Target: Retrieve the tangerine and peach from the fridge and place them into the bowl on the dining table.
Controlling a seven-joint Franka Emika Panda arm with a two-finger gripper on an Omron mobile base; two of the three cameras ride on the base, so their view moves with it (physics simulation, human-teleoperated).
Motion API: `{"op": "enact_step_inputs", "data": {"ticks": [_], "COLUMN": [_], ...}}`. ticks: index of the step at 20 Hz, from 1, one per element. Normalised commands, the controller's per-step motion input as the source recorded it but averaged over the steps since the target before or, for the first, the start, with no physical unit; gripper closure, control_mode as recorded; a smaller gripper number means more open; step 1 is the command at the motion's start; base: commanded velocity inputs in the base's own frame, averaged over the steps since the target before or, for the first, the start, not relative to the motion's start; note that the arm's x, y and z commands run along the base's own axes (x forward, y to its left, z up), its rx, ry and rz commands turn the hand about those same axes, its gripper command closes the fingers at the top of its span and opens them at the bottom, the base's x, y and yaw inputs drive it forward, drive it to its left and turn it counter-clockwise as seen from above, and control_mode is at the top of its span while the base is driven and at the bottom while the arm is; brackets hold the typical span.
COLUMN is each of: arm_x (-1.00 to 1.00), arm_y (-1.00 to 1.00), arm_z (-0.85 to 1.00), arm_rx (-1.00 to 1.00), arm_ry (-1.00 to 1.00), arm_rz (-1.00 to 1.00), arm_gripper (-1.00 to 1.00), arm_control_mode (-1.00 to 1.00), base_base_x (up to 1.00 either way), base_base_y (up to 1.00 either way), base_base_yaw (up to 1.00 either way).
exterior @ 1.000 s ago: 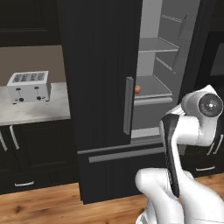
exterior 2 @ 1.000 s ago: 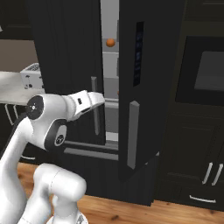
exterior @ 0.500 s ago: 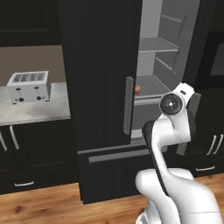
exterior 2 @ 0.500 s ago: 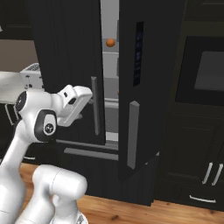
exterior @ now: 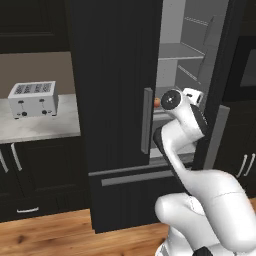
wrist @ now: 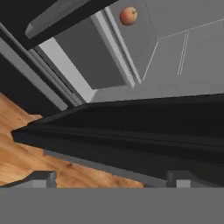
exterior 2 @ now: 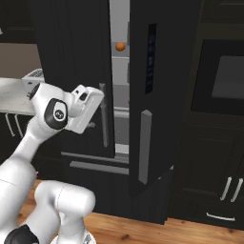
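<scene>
left base: fridge right door ajar, peach on a shelf at 9 o'clock of the wrist | right base: tangerine on an upper shelf, 1 o'clock of the gripper | hand: peach at 12 o'clock, probably well apart; fingertips spread wide, nothing held

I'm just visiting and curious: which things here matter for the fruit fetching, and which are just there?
Part of the job:
- fridge, right door open
- tangerine on an upper shelf
- peach on a lower shelf
- gripper, open and empty

Just there:
- toaster
- wall oven
</scene>
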Motion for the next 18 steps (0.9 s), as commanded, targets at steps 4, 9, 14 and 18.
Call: {"op": "enact_step_inputs", "data": {"ticks": [4,9,14,18], "arm_x": [0.43,0.35,0.29,0.35], "arm_y": [-0.15,-0.36,-0.5,-0.48], "arm_z": [-0.38,-0.37,-0.22,-0.19], "arm_rx": [-0.06,-0.04,-0.01,0.0], "arm_ry": [0.07,0.05,0.04,0.05], "arm_rz": [-0.01,0.0,0.0,0.0], "arm_gripper": [-1.0,-1.0,-1.0,-1.0], "arm_control_mode": [-1.0,-1.0,-1.0,-1.0], "base_base_x": [0.0,0.0,0.0,0.0], "base_base_y": [0.0,0.0,0.0,0.0], "base_base_yaw": [0.0,0.0,0.0,0.0]}}
